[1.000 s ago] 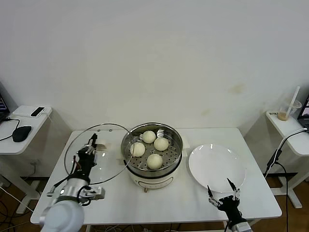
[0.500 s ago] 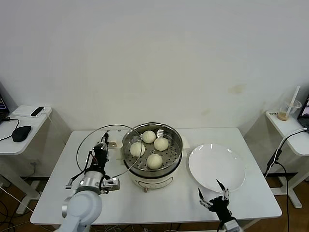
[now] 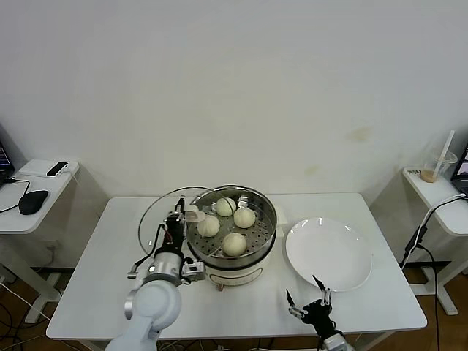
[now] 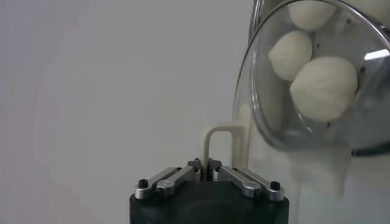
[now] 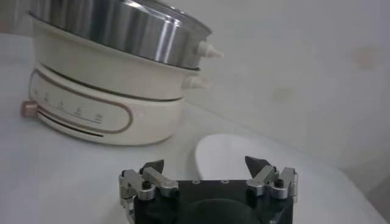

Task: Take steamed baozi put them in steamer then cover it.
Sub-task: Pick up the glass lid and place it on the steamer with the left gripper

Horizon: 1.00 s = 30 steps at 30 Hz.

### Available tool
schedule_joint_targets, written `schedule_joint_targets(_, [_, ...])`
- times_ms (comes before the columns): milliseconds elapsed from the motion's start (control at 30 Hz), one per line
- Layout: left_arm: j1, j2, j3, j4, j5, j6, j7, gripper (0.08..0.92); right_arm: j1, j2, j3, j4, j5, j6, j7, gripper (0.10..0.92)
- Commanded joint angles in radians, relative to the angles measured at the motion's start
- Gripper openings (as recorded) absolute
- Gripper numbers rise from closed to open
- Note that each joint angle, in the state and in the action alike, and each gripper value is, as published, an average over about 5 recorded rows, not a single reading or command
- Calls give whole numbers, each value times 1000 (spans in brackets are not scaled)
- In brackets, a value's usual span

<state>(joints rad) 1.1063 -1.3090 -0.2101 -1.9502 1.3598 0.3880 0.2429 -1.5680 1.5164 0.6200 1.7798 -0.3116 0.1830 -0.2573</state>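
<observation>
A plain pale wall backs my white table (image 3: pixel 88 292). My left gripper (image 3: pixel 178 217) pinches the cream handle of the clear glass cover (image 3: pixel 164 219), held tilted in the air over the left part of the shiny steel steamer (image 3: pixel 232 238). Four smooth round baozi (image 3: pixel 234 243) sit on its perforated tray. My right gripper (image 3: pixel 306 306) hangs spread near the glossy white plate (image 3: pixel 327 253).

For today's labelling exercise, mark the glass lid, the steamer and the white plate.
glass lid (image 3: pixel 157 212): head view, on its clear pane left of the pot.
steamer (image 3: pixel 269 213): head view, on its steel wall.
white plate (image 3: pixel 329 256): head view, on its bare middle.
</observation>
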Motion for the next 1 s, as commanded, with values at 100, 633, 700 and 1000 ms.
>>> schedule_joint_targets(100, [-98, -66, 89, 70, 50, 15, 26, 139, -1, 10, -15, -10, -22, -1, -2, 823])
schedule_joint_targets(633, [-181, -110, 164, 119, 115, 63, 101, 139, -5, 15, -21, -20, -47, -2, -9, 823])
schedule_joint_targets(700, [-188, -117, 173, 123, 120, 66, 106, 139, -5, 15, -23, -22, -50, -3, -10, 823])
schedule_joint_targets(1000, [-208, -149, 210, 152, 147, 72, 117, 139, -4, 17, -29, -28, -59, -6, -14, 823])
